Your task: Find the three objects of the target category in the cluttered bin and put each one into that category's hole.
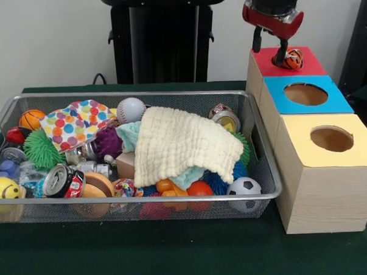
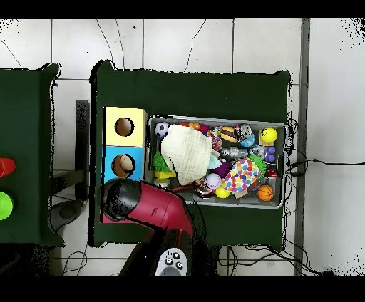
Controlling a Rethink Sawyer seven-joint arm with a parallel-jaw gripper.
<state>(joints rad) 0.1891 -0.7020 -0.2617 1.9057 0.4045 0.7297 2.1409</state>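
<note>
Hovering over the red box (image 1: 308, 64), gripper (image 1: 283, 57) with fingers spread open by an orange striped ball (image 1: 293, 59) right at that box's hole, apparently placed there for dropping in. Beside the red box, blue box (image 1: 334, 100) and yellow box (image 1: 354, 151) holes unoccupied; wire bin (image 1: 143, 200) further along, cluttered under a cream cloth (image 1: 184, 146)

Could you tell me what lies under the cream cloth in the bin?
From under the cream cloth peek a light teal cloth, orange toys and a blue spiky ball. Anything beneath its middle is covered.
</note>
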